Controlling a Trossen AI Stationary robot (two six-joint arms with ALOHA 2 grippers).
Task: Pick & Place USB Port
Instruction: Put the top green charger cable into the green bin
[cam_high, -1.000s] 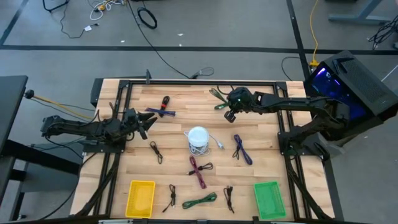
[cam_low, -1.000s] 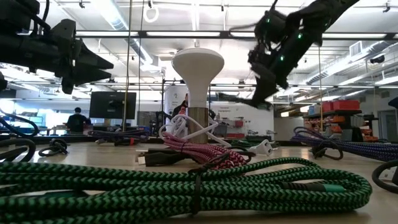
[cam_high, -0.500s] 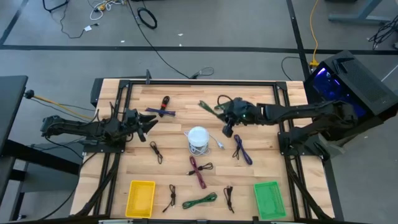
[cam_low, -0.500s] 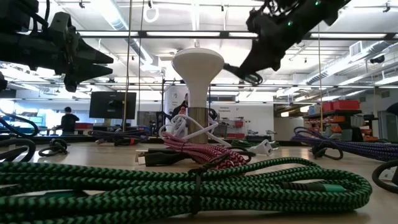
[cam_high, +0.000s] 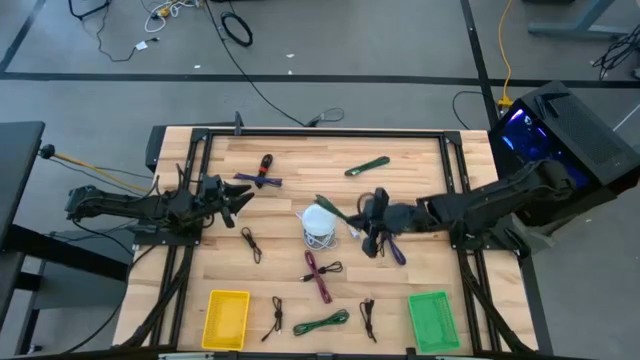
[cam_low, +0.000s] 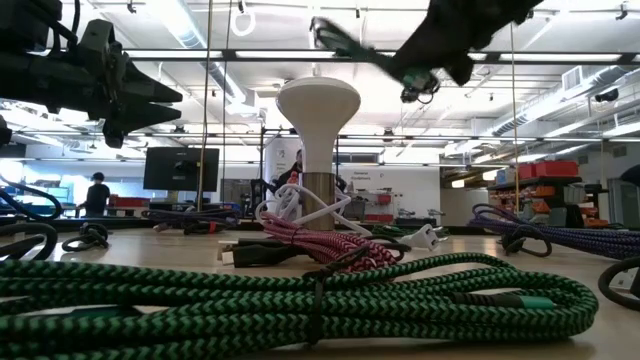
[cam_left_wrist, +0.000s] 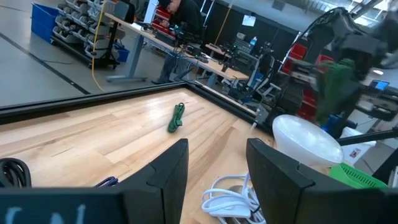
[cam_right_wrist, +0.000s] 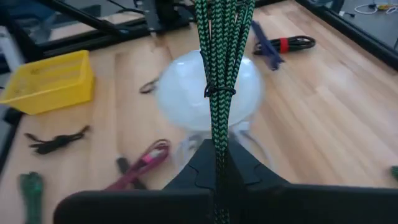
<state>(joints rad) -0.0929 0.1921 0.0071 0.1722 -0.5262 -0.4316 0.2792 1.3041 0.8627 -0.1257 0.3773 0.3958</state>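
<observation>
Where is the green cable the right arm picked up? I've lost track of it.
The green cable is clamped in the right end effector, held in the air near the table's middle, just right of the white lamp in the high view.

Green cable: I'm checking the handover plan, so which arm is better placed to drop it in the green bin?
Right. The right gripper already clamps the green cable and the green bin is on its side; the left gripper waits open, far across.

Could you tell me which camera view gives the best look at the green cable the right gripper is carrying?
The right wrist view: the green cable fills the middle, its braid and tie clear, clamped in the shut right gripper. The high view shows it small beside the white lamp. The low view shows a blurred streak; the left wrist view a green blur.
</observation>
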